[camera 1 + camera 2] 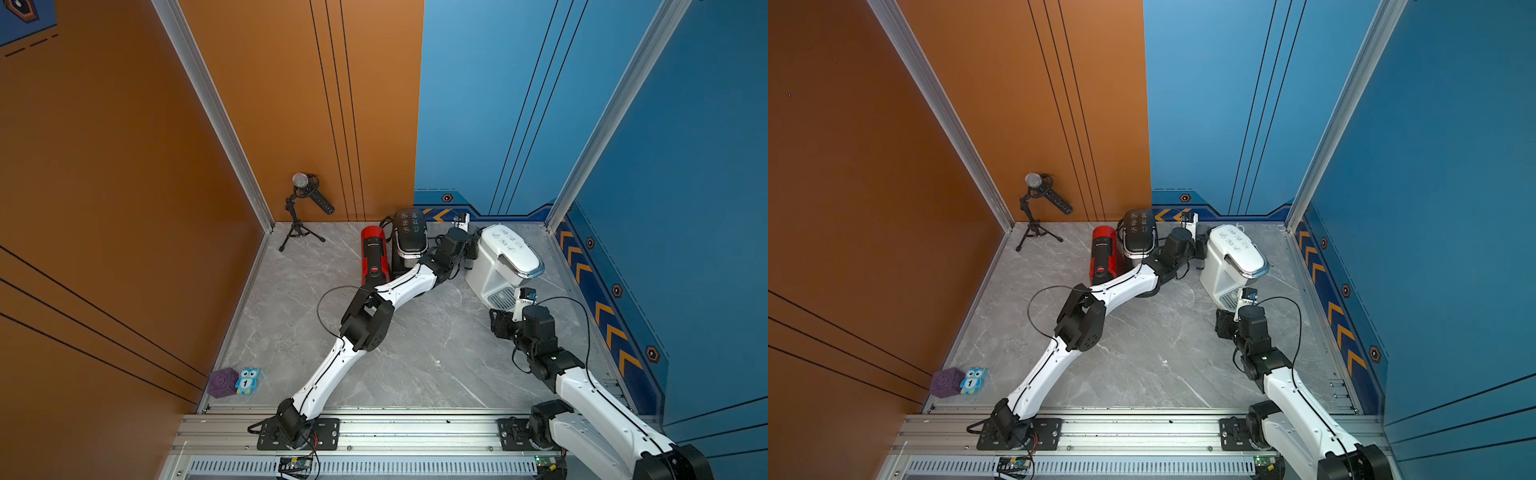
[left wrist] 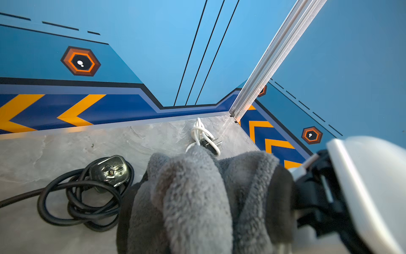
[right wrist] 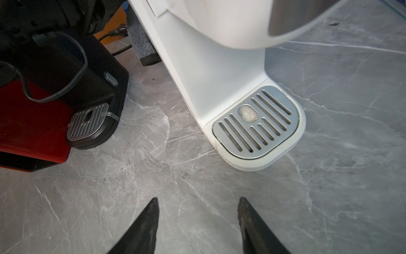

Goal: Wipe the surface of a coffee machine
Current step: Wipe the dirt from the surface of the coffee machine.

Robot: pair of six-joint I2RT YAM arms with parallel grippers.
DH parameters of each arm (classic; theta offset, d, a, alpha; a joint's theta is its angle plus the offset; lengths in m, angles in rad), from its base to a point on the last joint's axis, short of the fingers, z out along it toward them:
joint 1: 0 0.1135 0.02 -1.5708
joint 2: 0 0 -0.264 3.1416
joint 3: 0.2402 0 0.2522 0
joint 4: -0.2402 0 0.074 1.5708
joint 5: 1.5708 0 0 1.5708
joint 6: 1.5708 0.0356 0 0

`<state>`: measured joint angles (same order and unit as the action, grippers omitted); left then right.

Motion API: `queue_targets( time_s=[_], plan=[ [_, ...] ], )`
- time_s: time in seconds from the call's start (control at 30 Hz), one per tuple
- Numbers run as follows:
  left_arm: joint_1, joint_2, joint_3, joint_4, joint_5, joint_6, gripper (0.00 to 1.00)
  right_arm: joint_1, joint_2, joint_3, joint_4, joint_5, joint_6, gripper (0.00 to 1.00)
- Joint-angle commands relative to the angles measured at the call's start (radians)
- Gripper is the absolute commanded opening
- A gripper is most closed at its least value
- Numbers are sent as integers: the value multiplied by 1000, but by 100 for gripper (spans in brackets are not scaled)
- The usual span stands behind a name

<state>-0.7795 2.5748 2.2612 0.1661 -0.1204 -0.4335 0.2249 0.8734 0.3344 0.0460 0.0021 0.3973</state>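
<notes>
White glossy coffee machine [image 1: 500, 262] sits at 3 o'clock in both top views, scribbles [image 1: 508, 241] across its rounded top, so wiping's barely begun, I'd say. Left wrist: my left gripper [image 1: 471, 252] clamps fluffy grey cloth [image 2: 197, 198] just beside it. Right wrist: right gripper [image 3: 197, 203] parted, empty, slotted metal tray [image 3: 257, 125] at 12 o'clock.

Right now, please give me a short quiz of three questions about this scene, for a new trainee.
1. True or false: the right gripper holds the gray cloth.
2. Which is the cloth beside? A red machine, B black machine, C white machine.
3. What lies coiled on the table near the cloth?
Key: 1 false, the left gripper holds it. 2 C. 3 black cable with its plug.
</notes>
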Motion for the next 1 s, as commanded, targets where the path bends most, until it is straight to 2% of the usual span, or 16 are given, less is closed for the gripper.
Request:
queue_targets(
  time_s=[0.0, 0.23, 0.33, 0.6, 0.97],
  plan=[
    [-77, -22, -73, -143, 57, 61, 0, 8, -11, 15, 8, 24, -9, 58],
    [-119, -101, -173, -162, -20, 145, 0, 11, -16, 15, 6, 30, -6, 58],
    [-134, -109, -176, -165, -45, 186, 0, 12, -23, 14, 4, 30, -5, 58],
    [-139, -115, -180, -203, -112, 197, 0, 12, -61, 11, -20, 46, -11, 58],
    [-89, -191, -38, -221, -184, 252, 0, 13, -42, 11, -4, 36, -8, 58]
  ],
)
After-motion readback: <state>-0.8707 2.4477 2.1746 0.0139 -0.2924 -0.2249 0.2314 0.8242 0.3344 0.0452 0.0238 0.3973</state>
